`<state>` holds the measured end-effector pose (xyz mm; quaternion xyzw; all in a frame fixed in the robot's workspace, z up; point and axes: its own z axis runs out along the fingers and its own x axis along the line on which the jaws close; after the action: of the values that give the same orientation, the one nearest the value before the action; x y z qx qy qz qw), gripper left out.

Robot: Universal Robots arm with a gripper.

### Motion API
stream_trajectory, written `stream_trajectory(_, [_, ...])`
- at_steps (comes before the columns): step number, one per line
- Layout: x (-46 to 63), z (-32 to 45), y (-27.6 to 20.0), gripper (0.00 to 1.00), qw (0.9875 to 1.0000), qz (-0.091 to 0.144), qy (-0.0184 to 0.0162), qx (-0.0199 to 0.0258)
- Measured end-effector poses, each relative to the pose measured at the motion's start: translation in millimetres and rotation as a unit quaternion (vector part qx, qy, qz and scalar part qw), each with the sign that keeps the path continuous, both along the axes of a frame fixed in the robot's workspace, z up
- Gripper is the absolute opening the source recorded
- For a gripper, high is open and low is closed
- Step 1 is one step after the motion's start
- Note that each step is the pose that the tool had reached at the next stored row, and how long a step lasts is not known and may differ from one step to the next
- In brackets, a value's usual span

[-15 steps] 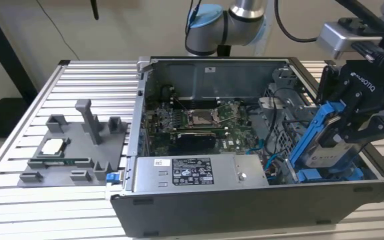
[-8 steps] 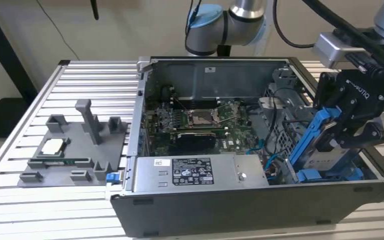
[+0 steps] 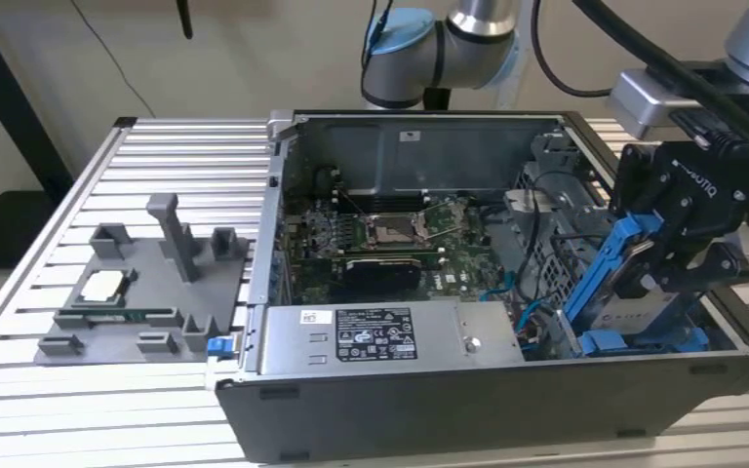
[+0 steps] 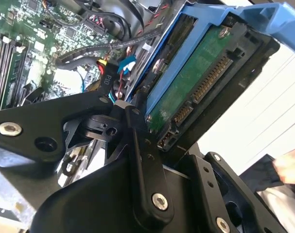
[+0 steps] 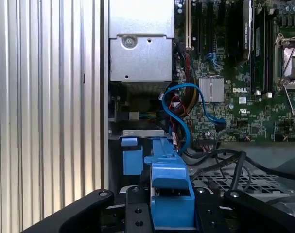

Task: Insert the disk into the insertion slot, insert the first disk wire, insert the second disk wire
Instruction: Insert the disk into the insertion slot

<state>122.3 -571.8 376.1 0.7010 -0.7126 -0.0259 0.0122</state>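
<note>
The black metal gripper [image 3: 681, 278] is pinching the silver-grey rectangular disk [image 3: 635, 304], clipped in glossy blue plastic, inside the dark-grey metal case [image 3: 479, 409]

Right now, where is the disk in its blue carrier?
At the exterior view's right, the disk sits tilted in the gripper, at the right end of the open computer case, beside the grey power supply box.
</note>
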Motion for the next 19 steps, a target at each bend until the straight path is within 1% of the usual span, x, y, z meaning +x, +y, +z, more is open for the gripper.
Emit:
stream_trajectory(1, [0.0,0.0,0.0,0.34,1.0,0.0,0.0,-0.0001])
stream_trajectory(2, [0.0,0.0,0.0,0.4,1.0,0.0,0.0001,-0.0001])
stream_trajectory(3, [0.0,-0.1,0.0,0.4,1.0,0.0,0.0001,0.0])
stream_trajectory(4, [0.0,0.1,-0.1,0.47,1.0,0.0,0.0002,-0.0001])
stream_trajectory(6, [-0.1,0.9,-0.1,0.47,1.0,0.0,0.0004,0.0])
stream_trajectory(14, [0.0,8.7,-0.1,0.47,1.0,0.0,0.0006,-0.0002])
stream_trajectory(19, [0.0,9.8,0.0,0.47,1.0,0.0,0.0006,-0.0002])
